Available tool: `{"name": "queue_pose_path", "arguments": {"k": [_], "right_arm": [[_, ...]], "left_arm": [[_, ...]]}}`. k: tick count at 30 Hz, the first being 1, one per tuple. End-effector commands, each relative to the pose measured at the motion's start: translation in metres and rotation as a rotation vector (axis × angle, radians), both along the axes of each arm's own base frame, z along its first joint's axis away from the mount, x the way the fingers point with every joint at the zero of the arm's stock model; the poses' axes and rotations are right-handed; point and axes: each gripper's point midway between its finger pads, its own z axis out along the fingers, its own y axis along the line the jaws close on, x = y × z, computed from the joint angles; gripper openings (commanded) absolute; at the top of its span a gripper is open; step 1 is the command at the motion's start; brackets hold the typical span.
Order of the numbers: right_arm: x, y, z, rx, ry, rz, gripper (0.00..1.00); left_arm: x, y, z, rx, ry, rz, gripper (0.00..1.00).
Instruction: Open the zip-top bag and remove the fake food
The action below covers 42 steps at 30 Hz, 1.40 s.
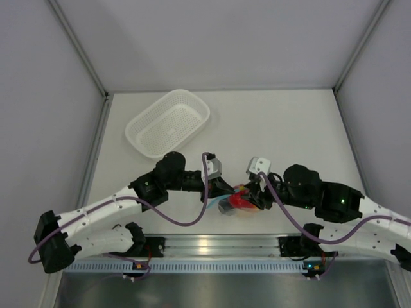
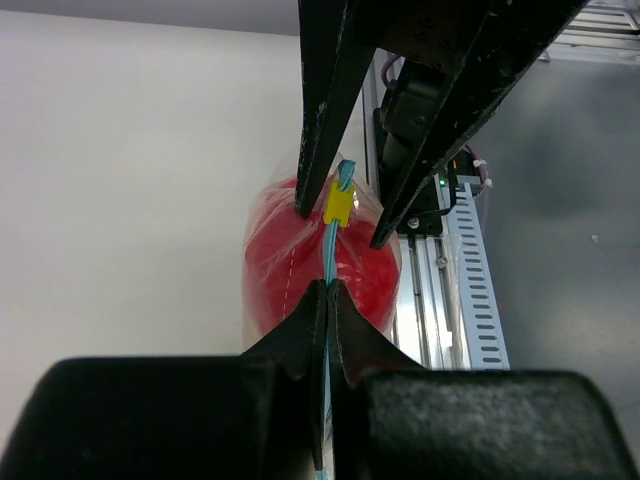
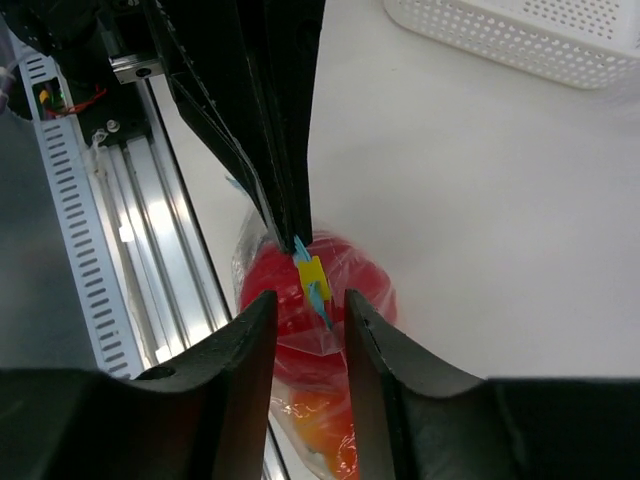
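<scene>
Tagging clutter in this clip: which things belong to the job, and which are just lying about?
Job: bag, slider, red ball, orange piece, grey piece, left gripper shut on bag, right gripper open around slider.
Lying about: basket.

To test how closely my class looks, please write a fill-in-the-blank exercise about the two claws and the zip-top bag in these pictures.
1. The left claw is shut on the zip-top bag's light ___ zip strip.
2. The slider on that strip is ___.
3. The right claw stands ___, with one finger on each side of the slider.
4. The round toy seen through the plastic below the slider is ___.
Missing words: blue; yellow; open; red.
</scene>
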Motion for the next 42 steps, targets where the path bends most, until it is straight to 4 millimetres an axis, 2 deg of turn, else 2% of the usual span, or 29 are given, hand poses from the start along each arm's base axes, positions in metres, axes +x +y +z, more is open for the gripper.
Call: {"name": "queue_pose_path", "arguments": {"k": [1, 6, 9, 11, 13, 15, 17, 21, 22, 23, 24, 28, 30, 31, 32, 36, 39, 40, 42], "right_arm": [[-0.002, 0.0, 0.008, 0.06, -0.015, -0.009, 0.37], [-0.008, -0.011, 0.01, 0.163, -0.018, -0.017, 0.41], [-0.012, -0.01, 0.019, 0.248, -0.02, -0.008, 0.41], [-0.015, -0.007, 0.03, 0.316, -0.027, 0.007, 0.4], [-0.016, -0.006, 0.033, 0.341, -0.031, 0.015, 0.39], [-0.015, -0.004, 0.037, 0.365, -0.04, 0.014, 0.42], [-0.023, 0.001, 0.038, 0.374, -0.028, 0.07, 0.48], [-0.021, 0.007, 0.036, 0.359, -0.027, 0.07, 0.46], [-0.02, 0.008, 0.035, 0.358, -0.03, 0.07, 0.45], [-0.02, 0.009, 0.034, 0.358, -0.031, 0.073, 0.34], [-0.02, 0.01, 0.036, 0.359, -0.032, 0.075, 0.3], [-0.022, 0.011, 0.035, 0.353, -0.034, 0.087, 0.25], [-0.022, 0.01, 0.037, 0.358, -0.038, 0.089, 0.14], [-0.022, 0.009, 0.037, 0.356, -0.039, 0.091, 0.04], [-0.023, 0.01, 0.038, 0.357, -0.038, 0.097, 0.0], [-0.023, 0.01, 0.04, 0.344, -0.039, 0.098, 0.0], [-0.013, 0.01, 0.035, 0.292, -0.035, 0.05, 0.0], [-0.012, 0.011, 0.033, 0.274, -0.031, 0.042, 0.0], [-0.009, 0.012, 0.028, 0.228, -0.019, 0.03, 0.0]], "left_arm": [[0.001, 0.002, 0.028, -0.089, -0.06, 0.019, 0.0], [-0.006, 0.004, 0.028, -0.108, -0.062, -0.011, 0.0], [-0.011, 0.004, 0.033, -0.134, -0.073, -0.043, 0.0], [-0.013, 0.004, 0.037, -0.148, -0.08, -0.058, 0.0], [-0.016, 0.003, 0.039, -0.156, -0.058, -0.065, 0.0], [-0.018, 0.003, 0.043, -0.166, -0.055, -0.072, 0.0], [-0.017, 0.003, 0.045, -0.17, -0.052, -0.071, 0.0], [-0.022, 0.005, 0.051, -0.187, -0.05, -0.089, 0.0], [-0.022, 0.005, 0.052, -0.189, -0.048, -0.089, 0.0], [-0.023, 0.005, 0.052, -0.189, -0.046, -0.093, 0.0], [-0.024, 0.007, 0.055, -0.196, -0.05, -0.092, 0.0], [-0.023, 0.009, 0.058, -0.206, -0.054, -0.075, 0.0], [-0.024, 0.009, 0.058, -0.206, -0.052, -0.077, 0.0], [-0.024, 0.009, 0.059, -0.207, -0.051, -0.078, 0.0], [-0.023, 0.009, 0.058, -0.206, -0.051, -0.075, 0.0], [-0.018, 0.006, 0.054, -0.194, -0.044, -0.056, 0.0], [-0.013, 0.002, 0.052, -0.184, -0.041, -0.041, 0.0], [-0.013, 0.001, 0.052, -0.183, -0.04, -0.044, 0.04], [-0.011, 0.0, 0.052, -0.181, -0.038, -0.041, 0.21]]}}
